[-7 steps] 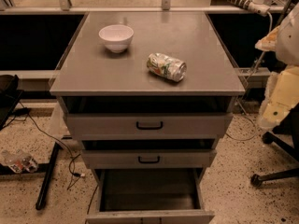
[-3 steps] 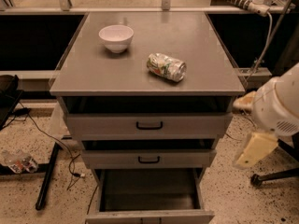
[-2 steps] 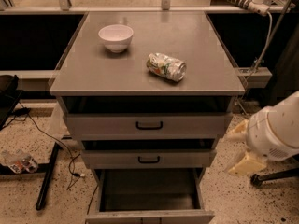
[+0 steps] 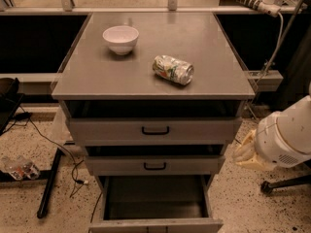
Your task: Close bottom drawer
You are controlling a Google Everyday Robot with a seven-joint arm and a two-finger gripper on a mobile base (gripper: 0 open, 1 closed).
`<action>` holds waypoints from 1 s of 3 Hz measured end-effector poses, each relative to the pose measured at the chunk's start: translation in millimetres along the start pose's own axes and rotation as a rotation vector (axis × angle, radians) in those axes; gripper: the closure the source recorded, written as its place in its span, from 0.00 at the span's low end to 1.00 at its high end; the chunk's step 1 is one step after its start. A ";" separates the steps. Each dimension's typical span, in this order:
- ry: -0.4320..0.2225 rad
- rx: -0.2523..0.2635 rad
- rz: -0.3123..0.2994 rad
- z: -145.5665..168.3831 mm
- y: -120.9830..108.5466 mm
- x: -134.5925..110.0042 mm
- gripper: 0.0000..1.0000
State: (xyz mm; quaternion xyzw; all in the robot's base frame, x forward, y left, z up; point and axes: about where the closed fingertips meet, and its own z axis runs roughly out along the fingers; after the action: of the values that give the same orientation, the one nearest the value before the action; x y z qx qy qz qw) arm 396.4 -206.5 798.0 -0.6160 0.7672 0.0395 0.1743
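The bottom drawer point(image 4: 155, 203) of the grey cabinet stands pulled far out, its shallow tray bare inside and its flat front point(image 4: 155, 225) at the lower edge of the view. The two drawers above it, top point(image 4: 155, 129) and middle point(image 4: 154, 165), are each pulled out a little. My white arm point(image 4: 284, 135) is low at the right of the cabinet, level with the middle drawer. The gripper point(image 4: 245, 154) shows only as a cream shape by the cabinet's right side, apart from the bottom drawer.
A white bowl point(image 4: 120, 39) and a lying crushed can point(image 4: 173, 70) rest on the cabinet top point(image 4: 97, 76). A black stand leg point(image 4: 51, 183) and cables lie on the speckled floor at left. A chair base point(image 4: 284, 183) is at the right.
My arm has come down along the cabinet's right side, from level with the top to level with the middle drawer. The drawers, bowl and can have not moved.
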 end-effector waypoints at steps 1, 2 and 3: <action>0.000 0.000 0.000 0.2 0.0 0.0 1.00; 0.005 -0.013 0.006 38.0 -3.2 6.8 1.00; 0.014 -0.002 0.020 99.0 -13.1 21.1 1.00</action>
State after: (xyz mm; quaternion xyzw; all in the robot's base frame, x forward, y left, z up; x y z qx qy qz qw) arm 426.8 -202.0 700.7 -0.6087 0.7745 0.0377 0.1681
